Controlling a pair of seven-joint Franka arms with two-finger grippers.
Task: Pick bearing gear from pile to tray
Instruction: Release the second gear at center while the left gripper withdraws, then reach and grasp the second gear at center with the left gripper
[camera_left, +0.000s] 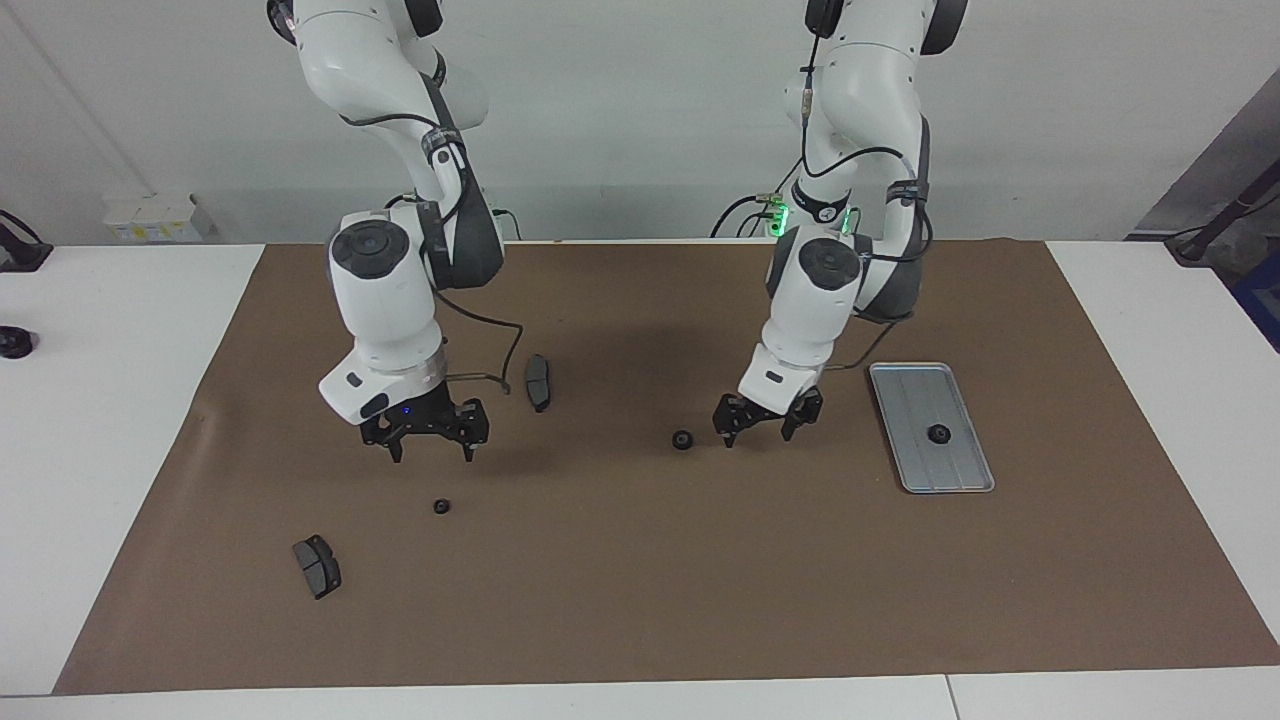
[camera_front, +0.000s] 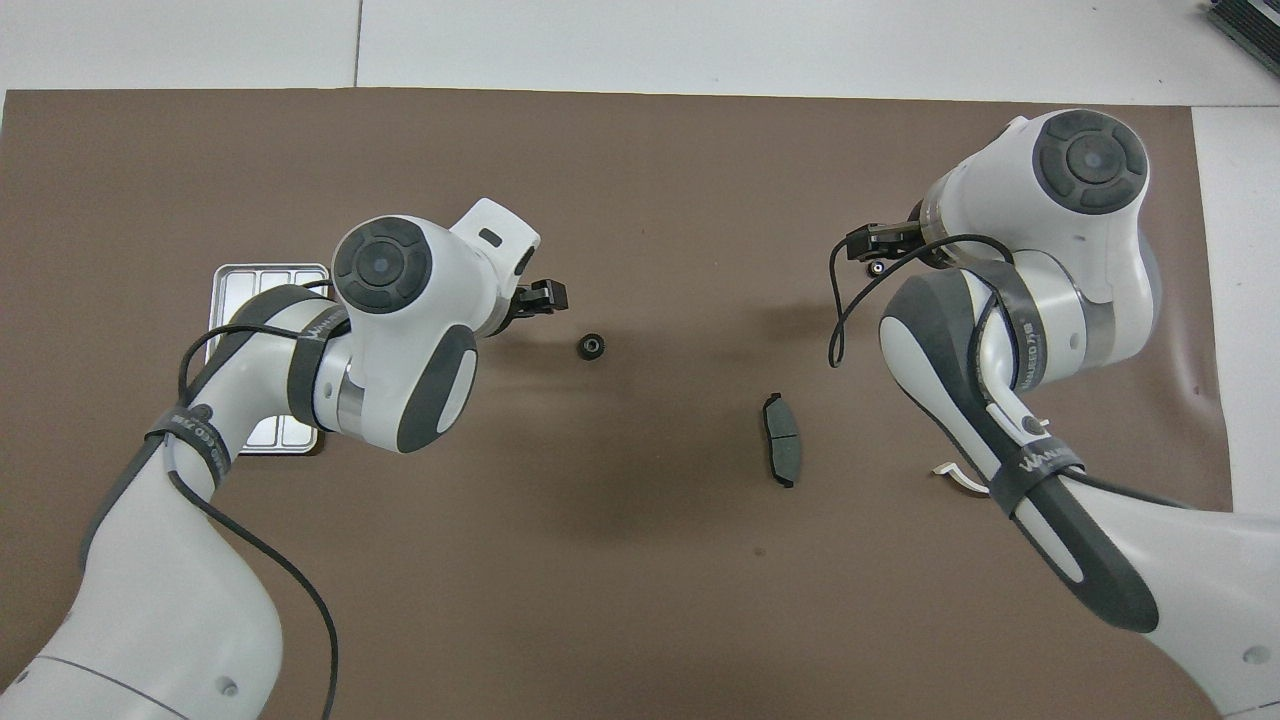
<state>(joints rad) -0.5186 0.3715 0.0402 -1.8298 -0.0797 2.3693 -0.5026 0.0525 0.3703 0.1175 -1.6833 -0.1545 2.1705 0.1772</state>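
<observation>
On the ridged metal tray (camera_left: 905, 385), toward the left arm's end of the table, one small black bearing gear (camera_left: 938, 433) already lies, so one transfer looks done. Two more remain on the brown mat (camera_left: 640, 600): one gear (camera_left: 682, 440) near the middle, just beside the left gripper (camera_left: 765, 426), whose fingers are spread and empty, and another gear (camera_left: 441, 506) toward the right arm's end, with the right gripper (camera_left: 431, 447) well above the mat near it, fingers also spread and empty. My guess is each arm is lining up on its nearest gear. Two dark brake pads (camera_left: 538, 382) (camera_left: 317, 566) lie untouched. A white bracket (camera_front: 955, 476) peeks out from under the right arm. Straps on the arms carry white lettering, too small for me to read with confidence.
</observation>
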